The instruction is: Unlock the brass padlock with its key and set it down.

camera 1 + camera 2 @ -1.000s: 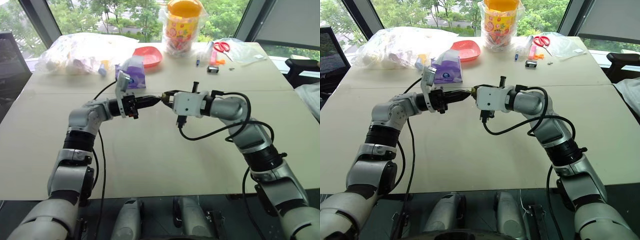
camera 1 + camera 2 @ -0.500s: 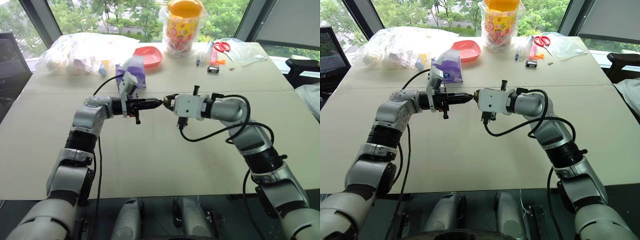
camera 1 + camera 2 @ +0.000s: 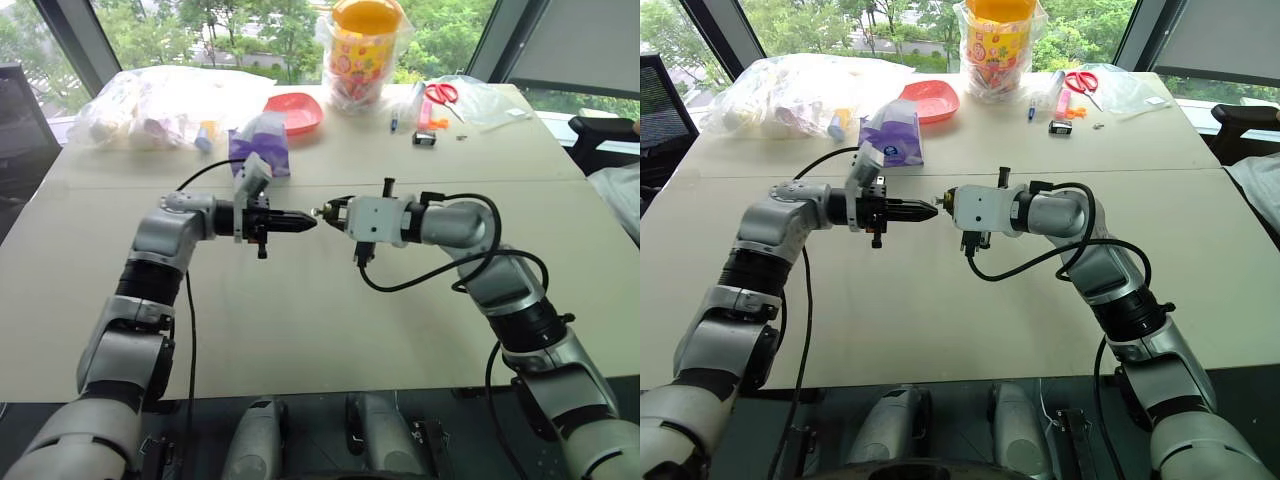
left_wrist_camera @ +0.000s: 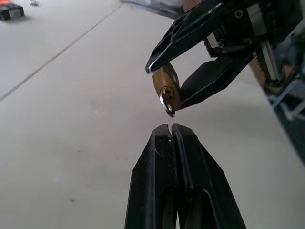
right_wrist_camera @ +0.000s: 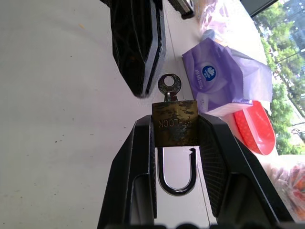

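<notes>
Scene: two robot arms meet above the middle of a pale tabletop (image 3: 300, 330), claw tips pointing at each other, with clutter along the far edge.
Right claw (image 5: 174, 143): its two black fingers pinch the brass padlock by its narrow side edges, held in the air above the tabletop.
Brass padlock (image 5: 175, 123): small gold-coloured body, scuffed, with stamped letters across its face. The silvery shackle (image 5: 177, 171) hangs back between the fingers toward the wrist; one of its ends looks free of the body, so the loop appears open on one side.
Key (image 5: 168, 87): a tiny silvery key sits in the padlock's end, its round bow with a hole sticking out toward the left claw.
Left claw (image 4: 170, 128): fingers pressed together with nothing visible between them. The tips sit just beside the key's bow, with a narrow gap in the left wrist view, so they are not touching it.
Position of both claws: level with each other, left claw on the left, right claw on the right, padlock between them at the right claw's tip (image 3: 325, 211).
Far side of tabletop: a purple tissue pack (image 3: 262, 140) behind the left claw, a red dish (image 3: 297, 111), clear plastic bags (image 3: 160, 100) at far left, a yellow-lidded container (image 3: 367, 45) at far centre, and red-handled scissors (image 3: 441, 94) at far right.
</notes>
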### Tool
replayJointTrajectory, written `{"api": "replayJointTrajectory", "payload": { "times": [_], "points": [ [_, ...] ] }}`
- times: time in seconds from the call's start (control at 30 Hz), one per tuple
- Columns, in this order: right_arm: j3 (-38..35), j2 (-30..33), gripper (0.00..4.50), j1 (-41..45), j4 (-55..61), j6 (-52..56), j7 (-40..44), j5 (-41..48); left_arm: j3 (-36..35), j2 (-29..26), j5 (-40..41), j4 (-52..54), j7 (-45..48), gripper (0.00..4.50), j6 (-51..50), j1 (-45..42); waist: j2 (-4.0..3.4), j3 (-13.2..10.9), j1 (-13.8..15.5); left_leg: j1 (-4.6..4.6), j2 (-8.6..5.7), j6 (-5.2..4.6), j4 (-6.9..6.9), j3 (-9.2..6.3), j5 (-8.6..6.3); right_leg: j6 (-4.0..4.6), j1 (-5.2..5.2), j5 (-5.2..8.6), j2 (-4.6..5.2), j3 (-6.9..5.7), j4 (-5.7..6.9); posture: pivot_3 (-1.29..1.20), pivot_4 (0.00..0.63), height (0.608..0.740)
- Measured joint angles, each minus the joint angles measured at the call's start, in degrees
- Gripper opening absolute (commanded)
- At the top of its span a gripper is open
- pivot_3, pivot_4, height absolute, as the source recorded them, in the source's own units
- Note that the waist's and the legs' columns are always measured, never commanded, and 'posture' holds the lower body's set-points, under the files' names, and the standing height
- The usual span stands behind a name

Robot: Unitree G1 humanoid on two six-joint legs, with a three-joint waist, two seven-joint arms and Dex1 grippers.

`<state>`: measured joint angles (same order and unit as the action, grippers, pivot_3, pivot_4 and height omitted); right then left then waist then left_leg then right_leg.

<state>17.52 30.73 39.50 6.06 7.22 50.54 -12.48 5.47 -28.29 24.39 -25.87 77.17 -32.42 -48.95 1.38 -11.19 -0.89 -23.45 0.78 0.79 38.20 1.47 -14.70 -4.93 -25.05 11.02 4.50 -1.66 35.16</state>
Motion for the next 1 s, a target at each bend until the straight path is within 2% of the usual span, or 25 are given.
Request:
{"api": "replayJointTrajectory", "payload": {
  "times": [0.1,0.3,0.73,0.83,1.0],
  "points": [
    [0.0,0.3,0.69,0.0,0.0,-0.2,-0.5,-0.3,-2.4,-0.3,2.8,1.1,-0.4,0.92,-5.7,0.0,0.00,0.0,0.1,0.00,0.01,0.00,0.00,-0.01,0.00,0.01,0.00,0.00,0.00,0.00,0.01,0.00,0.150,0.740],
    [0.0,0.2,0.69,0.0,0.0,-0.4,-1.0,-0.3,-3.0,0.5,3.8,3.4,-2.9,3.44,-8.3,0.0,0.00,0.0,0.2,0.00,-0.02,0.00,0.01,-0.02,0.00,0.01,0.02,0.00,0.02,0.01,0.00,0.00,0.150,0.740],
    [0.1,-0.4,0.69,0.4,-0.1,-0.4,-1.8,-0.4,-2.9,6.0,1.1,-5.7,-5.4,3.44,-2.2,-3.9,0.00,0.0,0.2,0.00,-0.03,0.00,0.01,-0.01,0.00,0.01,0.02,0.00,0.01,0.00,-0.01,0.00,0.150,0.740],
    [0.1,-0.4,0.69,0.4,0.0,-0.2,-1.8,-0.5,-2.9,6.9,0.7,-8.1,-5.2,2.63,-1.5,-5.1,0.00,0.0,0.2,0.00,-0.03,0.00,0.01,-0.01,0.00,0.01,0.02,0.00,0.01,0.00,-0.01,0.00,0.150,0.740],
    [0.1,-0.4,0.69,0.4,0.3,0.8,-2.0,-1.0,-2.8,8.4,-0.1,-9.9,-4.1,0.42,-0.3,-5.9,0.00,0.0,0.2,0.00,-0.03,0.00,0.01,-0.01,0.00,0.01,0.02,0.00,0.01,0.00,-0.01,0.00,0.150,0.740]
  ]
}}
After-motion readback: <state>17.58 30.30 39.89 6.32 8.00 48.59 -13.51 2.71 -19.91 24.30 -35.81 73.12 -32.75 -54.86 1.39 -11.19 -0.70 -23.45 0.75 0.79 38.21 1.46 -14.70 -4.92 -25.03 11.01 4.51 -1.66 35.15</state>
